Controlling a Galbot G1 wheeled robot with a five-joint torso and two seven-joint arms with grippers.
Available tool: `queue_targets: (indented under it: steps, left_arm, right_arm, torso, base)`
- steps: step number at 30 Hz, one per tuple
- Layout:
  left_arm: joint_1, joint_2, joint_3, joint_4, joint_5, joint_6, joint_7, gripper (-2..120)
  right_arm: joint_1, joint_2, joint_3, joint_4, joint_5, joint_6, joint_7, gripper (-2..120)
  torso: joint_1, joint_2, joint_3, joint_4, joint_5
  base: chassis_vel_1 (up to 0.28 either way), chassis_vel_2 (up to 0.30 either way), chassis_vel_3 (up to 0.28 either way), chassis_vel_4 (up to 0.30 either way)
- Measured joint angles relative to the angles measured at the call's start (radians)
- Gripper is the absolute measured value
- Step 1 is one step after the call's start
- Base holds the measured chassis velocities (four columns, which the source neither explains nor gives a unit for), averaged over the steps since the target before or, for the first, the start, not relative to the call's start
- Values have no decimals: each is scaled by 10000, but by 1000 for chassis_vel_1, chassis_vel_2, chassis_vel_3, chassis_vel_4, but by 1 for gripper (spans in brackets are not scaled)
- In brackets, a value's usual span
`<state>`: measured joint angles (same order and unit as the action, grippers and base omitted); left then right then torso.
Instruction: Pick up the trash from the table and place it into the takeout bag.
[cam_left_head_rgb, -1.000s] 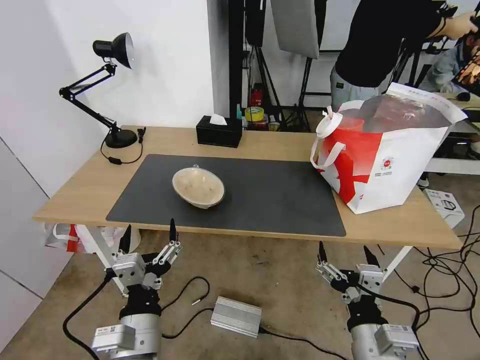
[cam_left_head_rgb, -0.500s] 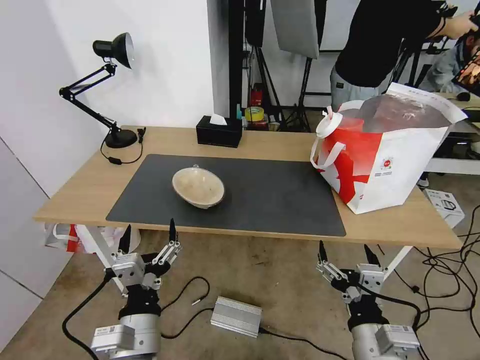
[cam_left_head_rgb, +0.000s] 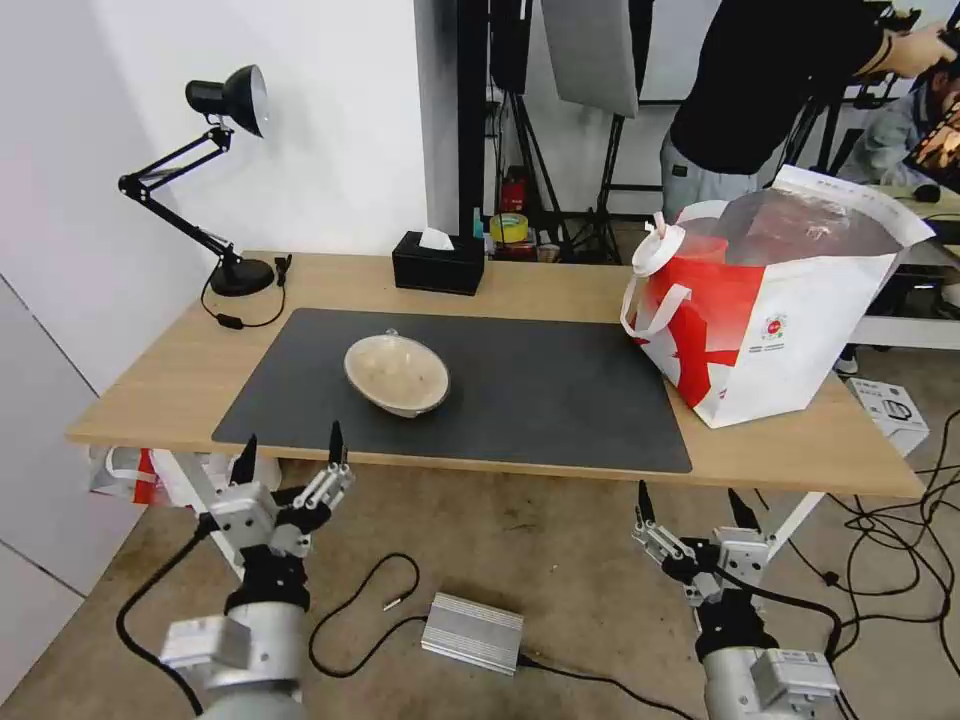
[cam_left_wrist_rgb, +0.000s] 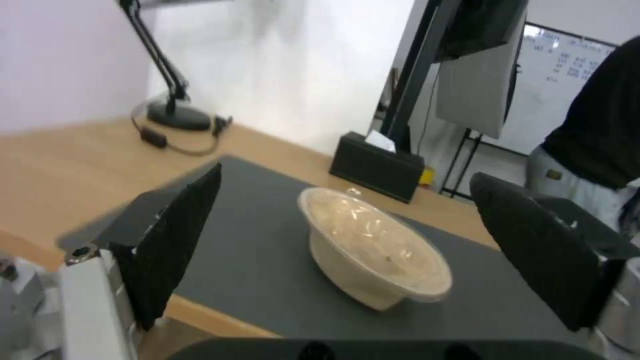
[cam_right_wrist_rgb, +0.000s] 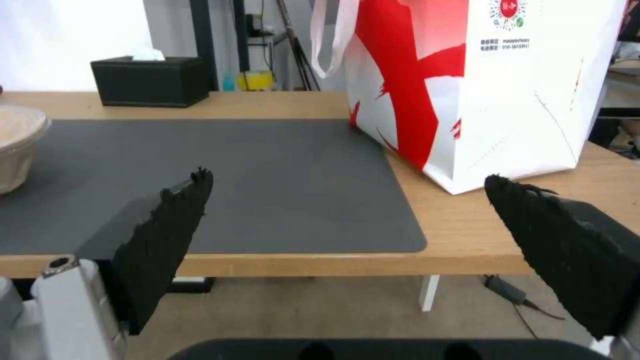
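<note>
A shallow beige soiled bowl (cam_left_head_rgb: 397, 374) (cam_left_wrist_rgb: 373, 255) (cam_right_wrist_rgb: 17, 147), the trash in view, rests on the dark grey mat (cam_left_head_rgb: 500, 400) of the light-wood table (cam_left_head_rgb: 150, 385). The red-and-white takeout bag (cam_left_head_rgb: 775, 310) (cam_right_wrist_rgb: 480, 85) stands open at the table's right end. My left gripper (cam_left_head_rgb: 290, 445) (cam_left_wrist_rgb: 347, 250) is open at the table's front edge, just in front of the bowl and apart from it. Low before the table's right part, my right gripper (cam_left_head_rgb: 693, 503) (cam_right_wrist_rgb: 347, 250) is open and holds nothing.
A black tissue box (cam_left_head_rgb: 438, 262) and a black desk lamp (cam_left_head_rgb: 225, 180) stand along the table's back edge. A silver box (cam_left_head_rgb: 472, 632) and cables lie on the floor between my arms. A person (cam_left_head_rgb: 760, 90) stands behind the bag.
My left gripper has risen and moved slightly forward toward the table's front edge. The right arm, the bowl and the bag are unchanged.
</note>
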<state>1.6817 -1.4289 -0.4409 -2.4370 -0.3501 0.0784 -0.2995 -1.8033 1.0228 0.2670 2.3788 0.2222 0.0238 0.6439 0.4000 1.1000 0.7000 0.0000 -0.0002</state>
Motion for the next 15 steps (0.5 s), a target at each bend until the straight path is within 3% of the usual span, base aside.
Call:
queue_targets:
  steps: [3, 4, 9, 15]
  left_arm:
    - [-292, 253, -87, -62, -739, 326, -225, 100]
    - [-591, 554, -182, -39, -1536, 597, -474, 100]
    - [-807, 768, -178, -27, -2252, 854, -720, 100]
    - [-1441, 1293, -229, -21, -3934, 1285, -1302, 100]
  right_arm:
    - [0, 0, 0, 0, 0, 0, 0, 100]
    - [0, 0, 0, 0, 2, 0, 0, 100]
    - [0, 0, 0, 0, 3, 0, 0, 100]
    - [0, 0, 0, 0, 4, 0, 1, 100]
  torso:
    - [0, 0, 0, -1, 1]
    - [0, 0, 0, 0, 1]
    - [0, 0, 0, 0, 1]
    - [0, 0, 0, 0, 1]
  base:
    - [0, 0, 0, 0]
    - [0, 0, 0, 0]
    - [0, 0, 0, 0]
    - [0, 0, 0, 0]
